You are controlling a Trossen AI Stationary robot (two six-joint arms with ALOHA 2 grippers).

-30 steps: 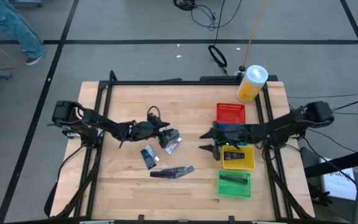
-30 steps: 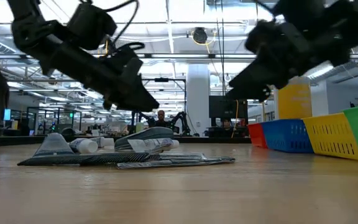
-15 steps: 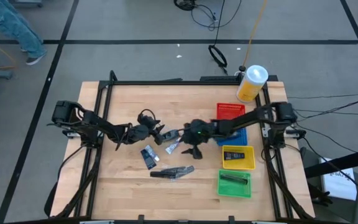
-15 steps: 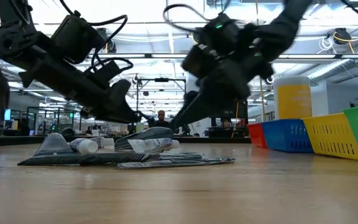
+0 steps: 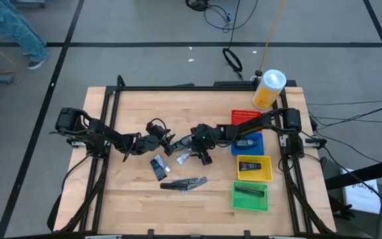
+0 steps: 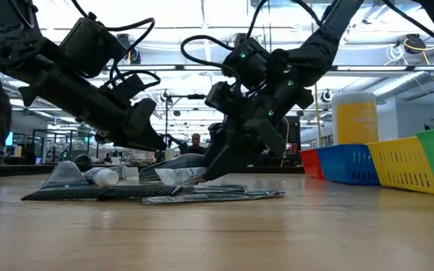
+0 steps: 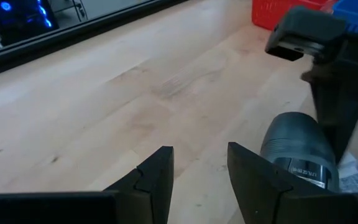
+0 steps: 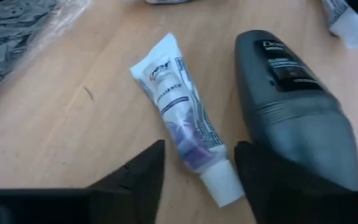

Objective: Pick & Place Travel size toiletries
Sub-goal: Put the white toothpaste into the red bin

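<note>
The right gripper (image 8: 194, 171), fingers spread, hovers over the white toothpaste tube (image 8: 182, 118) at mid-table – dark deodorant bottle (image 8: 294, 102) at its 3 o'clock – so next comes descending and pinching it

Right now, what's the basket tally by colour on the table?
red basket: 1
blue basket: 1
yellow basket: 1
green basket: 1
Total: 4
</note>
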